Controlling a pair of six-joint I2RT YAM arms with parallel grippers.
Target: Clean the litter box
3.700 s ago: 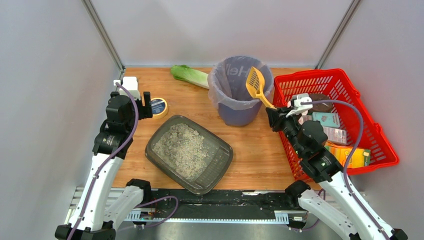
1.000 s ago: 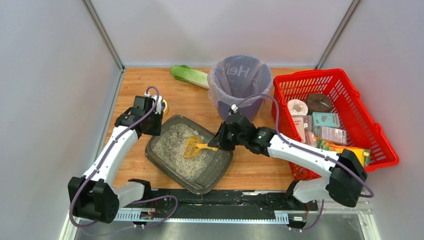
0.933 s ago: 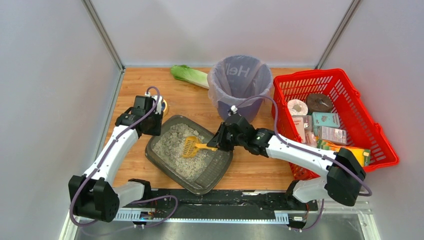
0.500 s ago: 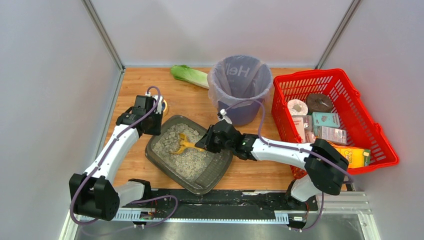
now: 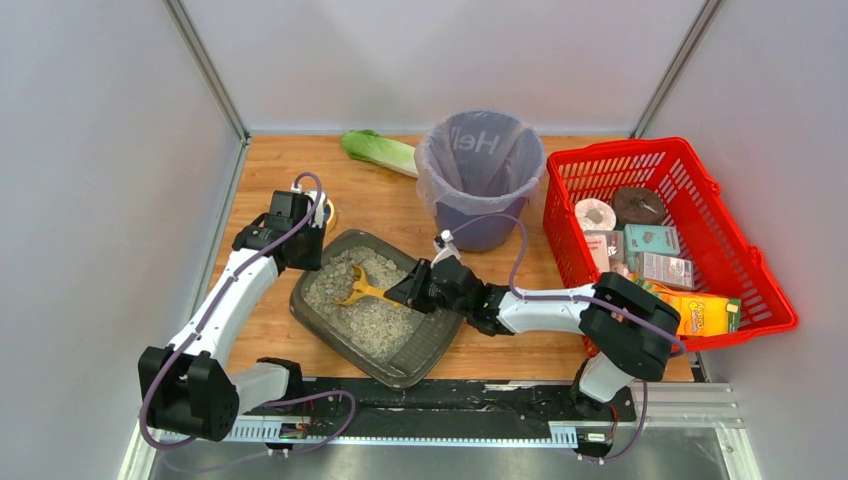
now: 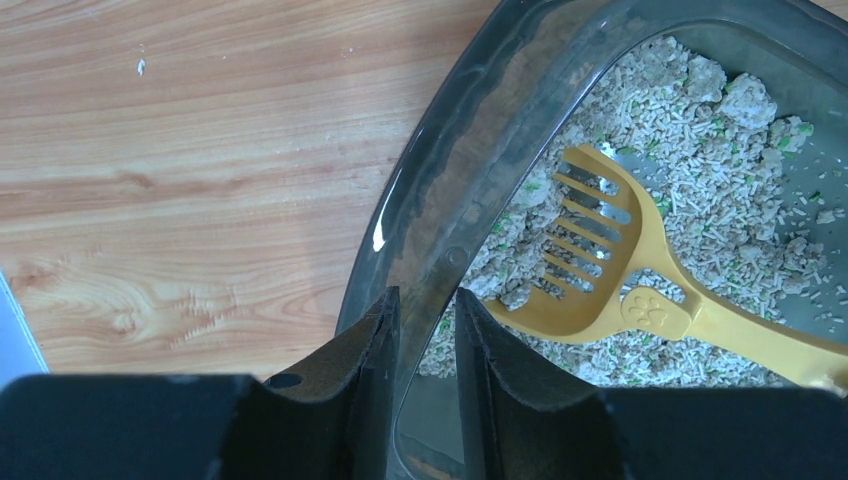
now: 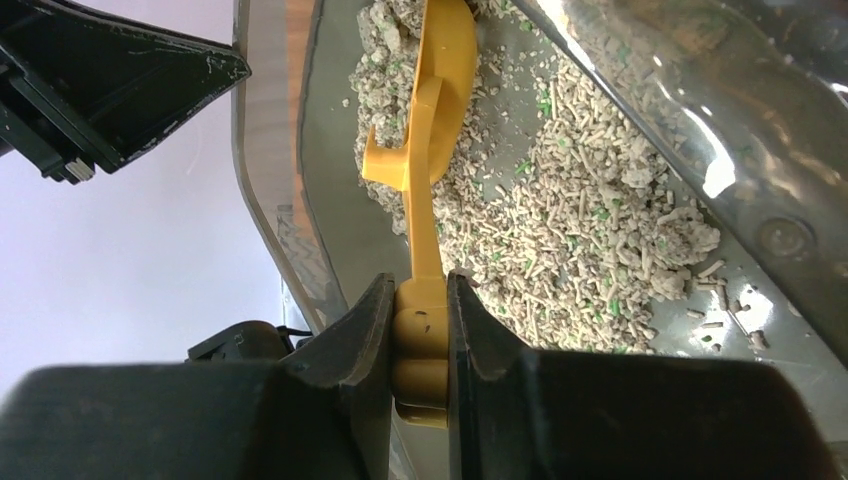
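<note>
- The wooden desk (image 5: 518,360) stands in a booth of plain grey walls (image 5: 450,60), with a black rail (image 5: 480,400) running along its near edge.
- The litter box (image 5: 430,345) lies at an angle on the near-left part of the desk. Its grey-beige litter is heaped toward the far end.
- The left fingers (image 5: 305,252) are pinched tight on the box's far-left rim.
- The right fingers (image 5: 408,292) are clamped on the handle of a yellow slotted scoop (image 5: 360,290). The scoop's head sits down in the litter, close to the left fingers.
- A purple-lined bin (image 5: 480,225) stands just behind the box.
- A red basket (image 5: 620,148) packed with boxes and packets fills the right side.
- A leafy green vegetable (image 5: 378,150) lies by the back wall, left of the bin.
</note>
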